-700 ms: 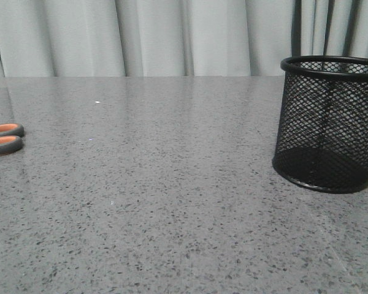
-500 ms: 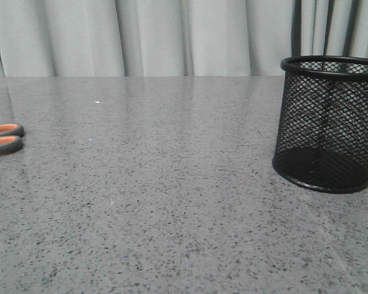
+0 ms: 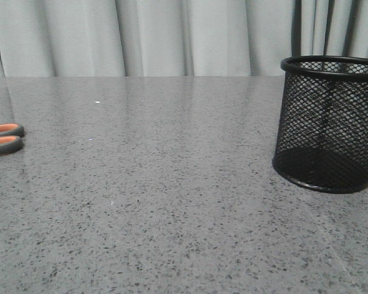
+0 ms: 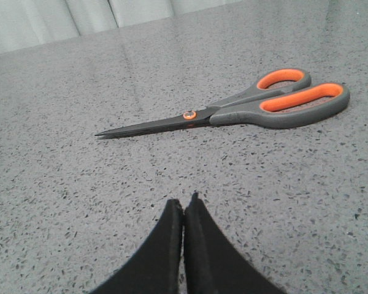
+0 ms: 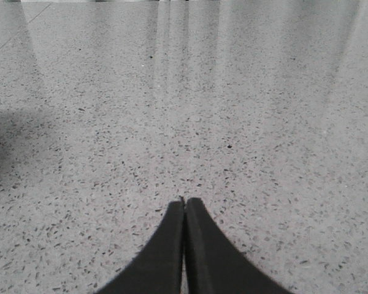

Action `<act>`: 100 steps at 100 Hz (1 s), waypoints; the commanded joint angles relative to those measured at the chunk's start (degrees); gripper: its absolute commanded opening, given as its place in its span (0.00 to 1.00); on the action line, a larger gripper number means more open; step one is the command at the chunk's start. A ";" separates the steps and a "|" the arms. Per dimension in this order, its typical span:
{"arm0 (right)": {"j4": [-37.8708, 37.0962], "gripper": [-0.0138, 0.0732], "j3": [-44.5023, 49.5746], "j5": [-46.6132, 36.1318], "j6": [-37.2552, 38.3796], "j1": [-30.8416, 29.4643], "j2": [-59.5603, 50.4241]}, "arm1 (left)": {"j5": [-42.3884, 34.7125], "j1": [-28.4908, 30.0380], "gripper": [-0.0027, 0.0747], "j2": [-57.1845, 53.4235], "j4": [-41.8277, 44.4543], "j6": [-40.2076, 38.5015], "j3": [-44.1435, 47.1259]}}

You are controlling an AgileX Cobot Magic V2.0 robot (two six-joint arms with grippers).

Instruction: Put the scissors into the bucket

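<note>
The scissors [image 4: 233, 111] lie flat and closed on the grey speckled table, orange looped handles with dark grey edges, slim dark blades. In the front view only their handles [image 3: 4, 138] show at the far left edge. The bucket [image 3: 328, 122], a black wire-mesh cup, stands upright at the right and looks empty. My left gripper [image 4: 184, 205] is shut with nothing in it, a short way in front of the scissors and apart from them. My right gripper [image 5: 184, 202] is shut and empty over bare table. Neither gripper shows in the front view.
The grey speckled table [image 3: 172, 202] runs back to a pale curtain [image 3: 159, 37] behind it. A dark shadow [image 5: 0, 147] lies at one side of the right wrist view.
</note>
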 commanded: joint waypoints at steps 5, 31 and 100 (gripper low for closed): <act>-1.43 0.11 1.03 -1.78 0.03 -0.25 -1.44 | -3.34 -0.02 0.01 -1.41 -0.83 -0.64 1.46; -1.66 0.11 1.03 -2.04 0.03 -0.25 -1.44 | -3.34 -0.02 0.01 -1.41 -0.83 -0.64 1.46; 39.71 0.11 0.32 -32.65 0.26 -0.25 -1.44 | -18.72 -0.02 0.01 -1.41 -67.57 -0.37 1.33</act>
